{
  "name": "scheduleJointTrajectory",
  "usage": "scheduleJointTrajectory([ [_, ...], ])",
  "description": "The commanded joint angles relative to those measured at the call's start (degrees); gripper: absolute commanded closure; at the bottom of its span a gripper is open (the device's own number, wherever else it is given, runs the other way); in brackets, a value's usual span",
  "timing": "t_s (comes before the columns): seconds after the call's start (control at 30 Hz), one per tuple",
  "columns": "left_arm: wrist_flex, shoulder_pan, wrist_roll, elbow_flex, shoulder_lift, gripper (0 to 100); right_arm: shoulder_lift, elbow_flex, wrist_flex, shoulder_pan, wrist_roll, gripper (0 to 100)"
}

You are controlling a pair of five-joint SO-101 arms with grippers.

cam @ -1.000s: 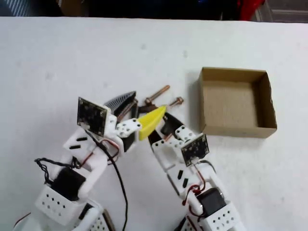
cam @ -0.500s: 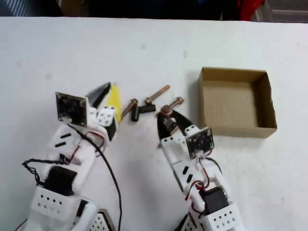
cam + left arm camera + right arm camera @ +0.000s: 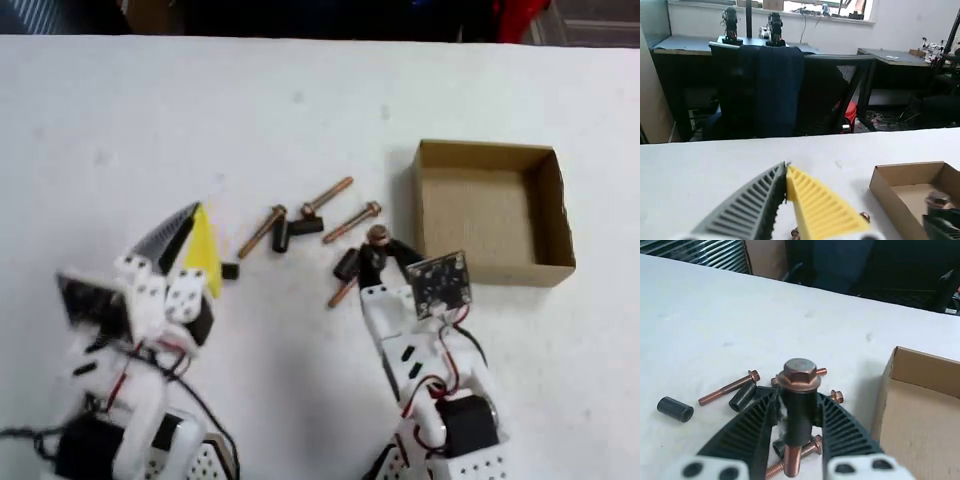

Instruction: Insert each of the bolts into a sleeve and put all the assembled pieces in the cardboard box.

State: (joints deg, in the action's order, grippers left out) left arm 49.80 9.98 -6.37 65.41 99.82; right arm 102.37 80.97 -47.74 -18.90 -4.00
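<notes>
1. Right gripper point(image 3: 798, 397) pinches an assembled piece point(image 3: 799, 412) between its black fingers. A copper bolt head point(image 3: 799, 374) sits on top of a black sleeve, threaded end pointing down, the whole piece upright.
2. We see that piece held over the table point(image 3: 300, 110), just beside the left wall of the cardboard box point(image 3: 495, 270) and outside it.
3. Loose parts lie around the gripper. The nearest bolt point(image 3: 352, 222) is close by its tip and a long bolt point(image 3: 326, 196) lies farther off. The leftmost bolt point(image 3: 261, 230) touches a loose sleeve point(image 3: 281, 236), and a fourth bolt point(image 3: 340, 293) lies partly under the fingers.
4. A small sleeve point(image 3: 230, 270) lies alone on the table near the left arm.
5. We find the left gripper point(image 3: 197, 210) pressed together, grey finger against yellow, holding nothing, well apart from the box.
6. Beyond the table's far edge, the left wrist view takes in a dark chair point(image 3: 770, 90).
</notes>
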Motion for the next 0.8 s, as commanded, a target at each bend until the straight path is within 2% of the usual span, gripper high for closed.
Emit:
scheduleJointTrajectory([
  [0.0, 3.7, -3.1, 1.4, -1.3, 2.8, 98, 0.3, -8.6, -5.0, 1.9, 0.3, 98.1],
  [0.13, 7.3, -8.5, 1.5, -1.3, 4.4, 98, 0.1, -14.2, -9.1, 2.0, -1.8, 98.1],
  [0.27, 10.4, -10.6, 1.5, -1.3, 4.4, 98, -4.9, -19.0, -11.7, 2.1, -3.6, 98.1],
  [0.37, 11.4, -11.2, 1.6, -1.0, 4.4, 98, -13.9, -23.8, -12.9, 2.9, -3.7, 98.1],
  [0.77, 11.1, -11.1, 1.3, 11.9, 4.4, 98, -52.7, -43.0, -12.4, 16.3, -3.8, 97.8],
])
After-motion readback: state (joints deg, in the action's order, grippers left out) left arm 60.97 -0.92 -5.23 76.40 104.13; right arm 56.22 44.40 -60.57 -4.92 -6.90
